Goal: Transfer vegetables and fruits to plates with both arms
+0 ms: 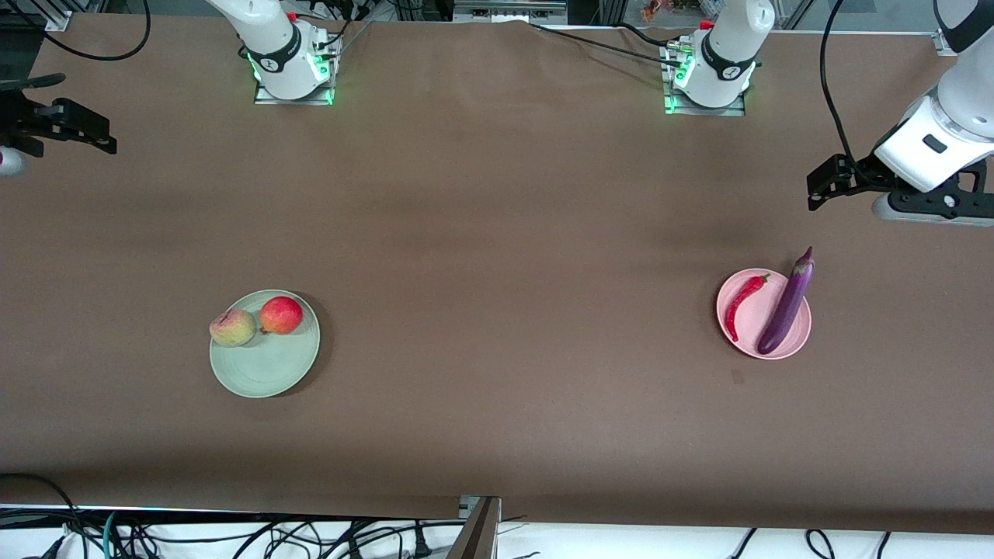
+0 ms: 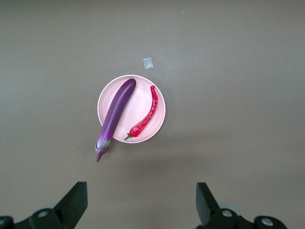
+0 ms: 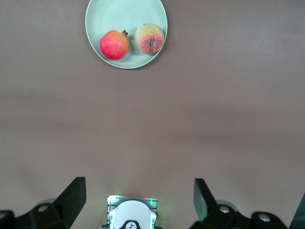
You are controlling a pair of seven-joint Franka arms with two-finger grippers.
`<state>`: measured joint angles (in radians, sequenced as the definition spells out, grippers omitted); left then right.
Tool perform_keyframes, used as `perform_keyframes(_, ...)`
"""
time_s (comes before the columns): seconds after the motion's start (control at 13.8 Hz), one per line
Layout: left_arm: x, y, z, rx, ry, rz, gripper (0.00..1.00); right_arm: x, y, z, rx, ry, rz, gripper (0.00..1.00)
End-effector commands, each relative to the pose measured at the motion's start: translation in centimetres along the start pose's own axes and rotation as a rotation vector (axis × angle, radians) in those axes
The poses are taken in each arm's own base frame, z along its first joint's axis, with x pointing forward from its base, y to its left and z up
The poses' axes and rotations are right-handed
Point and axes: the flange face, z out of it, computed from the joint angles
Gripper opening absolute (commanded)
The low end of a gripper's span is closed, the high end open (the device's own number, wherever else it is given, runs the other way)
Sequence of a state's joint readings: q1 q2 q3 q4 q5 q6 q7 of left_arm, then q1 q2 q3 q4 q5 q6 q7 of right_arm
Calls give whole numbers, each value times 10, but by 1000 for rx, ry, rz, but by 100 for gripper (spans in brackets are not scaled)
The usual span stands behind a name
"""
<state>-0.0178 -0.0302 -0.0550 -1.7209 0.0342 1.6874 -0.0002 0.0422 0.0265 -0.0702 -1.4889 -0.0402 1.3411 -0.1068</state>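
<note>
The purple eggplant and the red chili pepper lie side by side on the pink plate. The eggplant's stem end overhangs the rim. The peach and the red fruit rest together on the mint green plate. My left gripper hangs open and empty over bare table at the left arm's end. My right gripper hangs open and empty over the right arm's end.
A small pale square scrap lies on the brown table nearer the front camera than the pink plate. The two arm bases stand at the table's back edge. Cables run along the front edge.
</note>
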Motion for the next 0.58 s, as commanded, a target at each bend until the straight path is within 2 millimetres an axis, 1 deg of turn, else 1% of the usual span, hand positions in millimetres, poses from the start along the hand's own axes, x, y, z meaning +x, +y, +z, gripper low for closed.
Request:
perform_keyframes(0.0, 6, 1, -5, 3, 7, 6, 100, -7, 1, 2, 0, -7, 19, 100)
perform_keyframes(0.07, 7, 1, -7, 3, 11, 6, 100, -7, -3, 2, 0, -10, 33, 100)
perform_keyframes(0.15, 7, 1, -8, 3, 11, 5, 100, -5, -11, 3, -4, -12, 23, 100)
perform_keyframes(0.29, 7, 1, -8, 3, 11, 5, 100, -1, -12, 3, -6, -11, 18, 100)
perform_keyframes(0.36, 7, 1, -8, 3, 13, 5, 100, 4, -9, 7, -7, -20, 9, 100)
perform_keyframes(0.51, 7, 2, -8, 3, 13, 7, 100, 4, -12, 5, -8, -16, 3, 100)
